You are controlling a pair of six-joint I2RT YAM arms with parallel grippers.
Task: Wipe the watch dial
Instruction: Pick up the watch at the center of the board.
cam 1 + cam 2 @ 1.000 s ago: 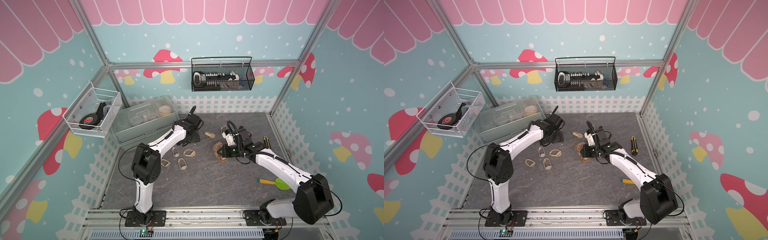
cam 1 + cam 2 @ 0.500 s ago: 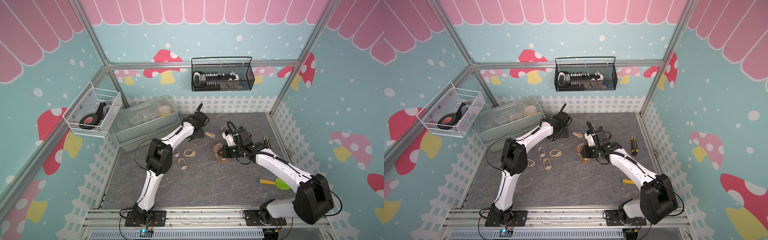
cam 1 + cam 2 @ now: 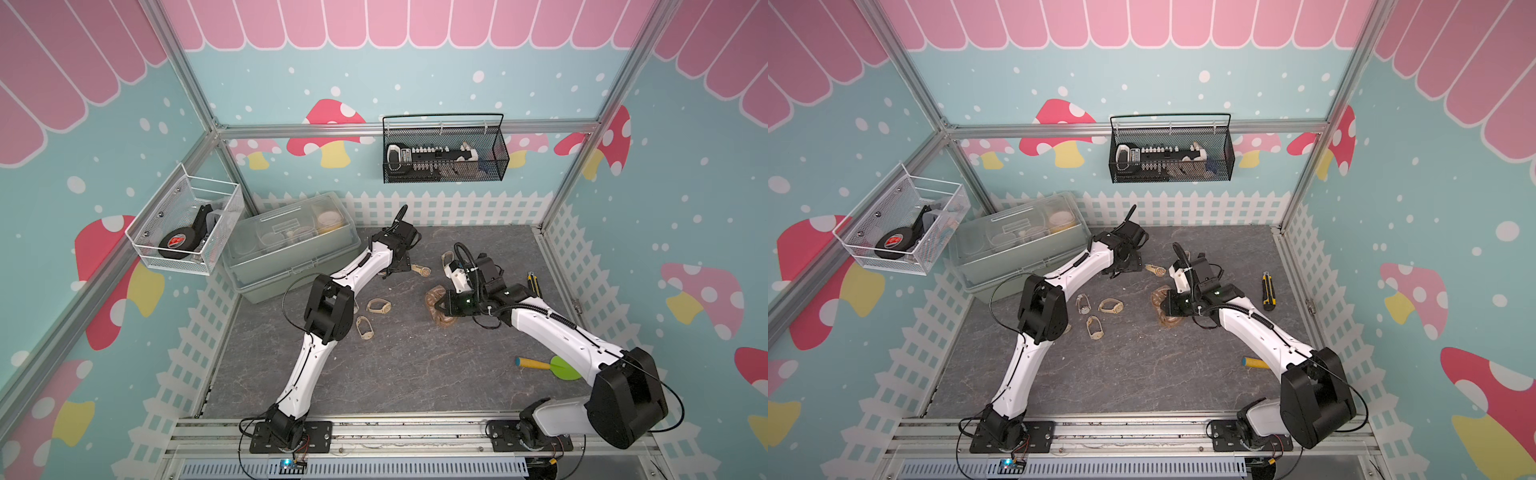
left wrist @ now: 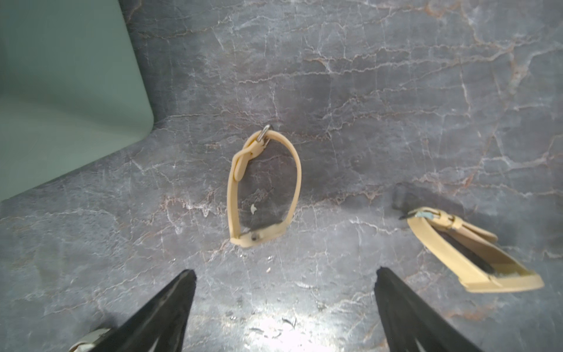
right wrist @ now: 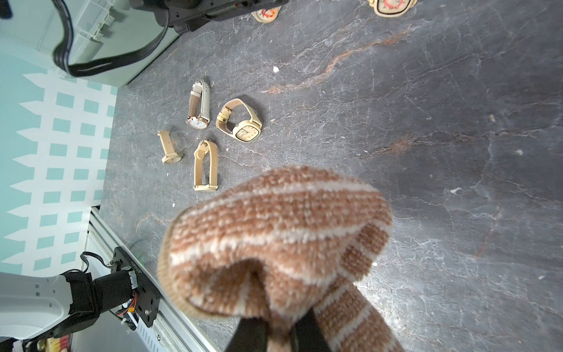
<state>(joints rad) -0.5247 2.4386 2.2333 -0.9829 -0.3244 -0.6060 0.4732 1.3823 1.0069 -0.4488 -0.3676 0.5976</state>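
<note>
- The left arm (image 3: 307, 374) reaches further out: its elbow (image 3: 328, 307) is now away from the left edge of the bench (image 3: 395, 374), nearer the middle and the far edge.
- The link below the elbow, upright a second ago, now leans.
- The left gripper (image 3: 397, 268) slides rightward along the far edge and now sits just beside the beige watch (image 3: 422, 271).
- The elbow now stands in front of the watches nearest the left edge; in a top view the half-hidden watch (image 3: 1068, 329) shows only as a sliver.
</note>
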